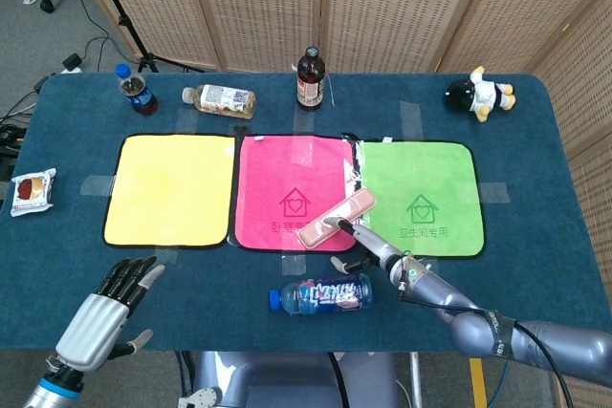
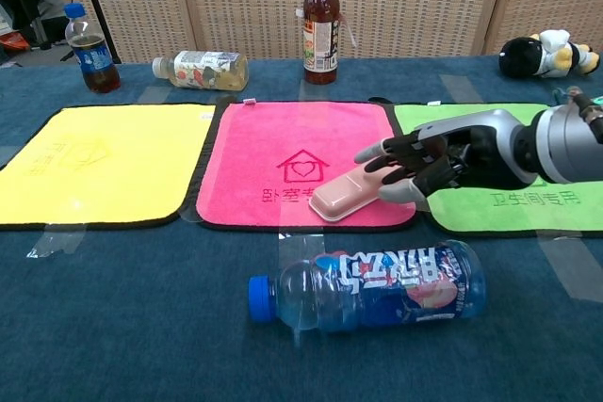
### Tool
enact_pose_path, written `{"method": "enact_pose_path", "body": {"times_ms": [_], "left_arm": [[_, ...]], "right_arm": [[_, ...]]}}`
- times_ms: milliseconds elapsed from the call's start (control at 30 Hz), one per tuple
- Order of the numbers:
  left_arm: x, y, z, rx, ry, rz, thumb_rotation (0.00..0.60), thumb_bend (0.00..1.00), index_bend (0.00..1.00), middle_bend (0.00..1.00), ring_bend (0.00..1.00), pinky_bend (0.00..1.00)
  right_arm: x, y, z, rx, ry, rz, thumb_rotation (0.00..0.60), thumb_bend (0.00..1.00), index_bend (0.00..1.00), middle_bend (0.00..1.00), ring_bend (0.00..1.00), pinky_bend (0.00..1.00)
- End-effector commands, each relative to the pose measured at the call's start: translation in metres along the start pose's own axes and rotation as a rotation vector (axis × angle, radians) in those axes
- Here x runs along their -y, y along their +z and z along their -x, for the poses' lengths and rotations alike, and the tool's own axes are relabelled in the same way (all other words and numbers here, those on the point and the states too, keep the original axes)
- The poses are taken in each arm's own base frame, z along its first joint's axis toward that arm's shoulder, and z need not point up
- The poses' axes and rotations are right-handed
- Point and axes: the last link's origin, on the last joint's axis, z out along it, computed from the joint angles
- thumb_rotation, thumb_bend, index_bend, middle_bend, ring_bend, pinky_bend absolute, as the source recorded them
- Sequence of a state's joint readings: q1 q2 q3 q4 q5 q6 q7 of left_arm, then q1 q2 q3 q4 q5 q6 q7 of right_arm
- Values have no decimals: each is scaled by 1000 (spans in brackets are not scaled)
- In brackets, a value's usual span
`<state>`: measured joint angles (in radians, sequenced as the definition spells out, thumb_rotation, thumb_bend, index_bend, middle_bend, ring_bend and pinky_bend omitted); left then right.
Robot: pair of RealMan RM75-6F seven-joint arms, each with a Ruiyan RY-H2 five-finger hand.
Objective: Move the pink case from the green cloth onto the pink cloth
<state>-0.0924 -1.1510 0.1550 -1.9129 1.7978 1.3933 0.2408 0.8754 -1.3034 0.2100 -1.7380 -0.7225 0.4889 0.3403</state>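
Observation:
The pink case (image 1: 328, 221) (image 2: 341, 194) lies slanted on the right front corner of the pink cloth (image 1: 277, 174) (image 2: 283, 134), its far end reaching over the seam toward the green cloth (image 1: 426, 174) (image 2: 448, 120). My right hand (image 1: 375, 251) (image 2: 424, 162) reaches in from the right, fingers spread across the case's right half and thumb at its near side; a firm grip does not show. My left hand (image 1: 100, 311) hovers open at the table's front left, far from the case and out of the chest view.
A blue-labelled water bottle (image 1: 320, 295) (image 2: 377, 284) lies just in front of the case and my right hand. A yellow cloth (image 1: 170, 188) sits left of the pink one. Bottles (image 1: 309, 78) (image 1: 219, 99) (image 1: 137, 90), a plush toy (image 1: 480, 93) and a snack packet (image 1: 32, 190) ring the edges.

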Motion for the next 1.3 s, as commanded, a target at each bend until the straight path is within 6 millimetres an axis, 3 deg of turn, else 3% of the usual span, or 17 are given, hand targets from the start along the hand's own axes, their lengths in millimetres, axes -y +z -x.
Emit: {"method": "enact_pose_path", "body": {"times_ms": [33, 567, 867, 1067, 1300], "left_arm": [[0, 0, 1, 3, 0, 0, 600, 210, 0, 0, 0, 21], [-2, -1, 3, 19, -5, 11, 600, 210, 0, 0, 0, 21], [0, 1, 4, 22, -4, 2, 600, 208, 0, 0, 0, 21], [3, 2, 4, 25, -6, -6, 600, 209, 0, 0, 0, 22], [1, 2, 6, 33, -3, -1, 600, 209, 0, 0, 0, 21]], "right_arm": [[3, 4, 4, 14, -9, -2, 600, 517, 55, 0, 0, 0], [30, 20, 23, 63, -56, -39, 600, 517, 55, 0, 0, 0], [35, 27, 29, 80, -65, -33, 600, 517, 55, 0, 0, 0], [35, 19, 15, 33, -86, -31, 600, 517, 55, 0, 0, 0], [33, 0, -22, -62, -107, -6, 600, 517, 55, 0, 0, 0]]}}
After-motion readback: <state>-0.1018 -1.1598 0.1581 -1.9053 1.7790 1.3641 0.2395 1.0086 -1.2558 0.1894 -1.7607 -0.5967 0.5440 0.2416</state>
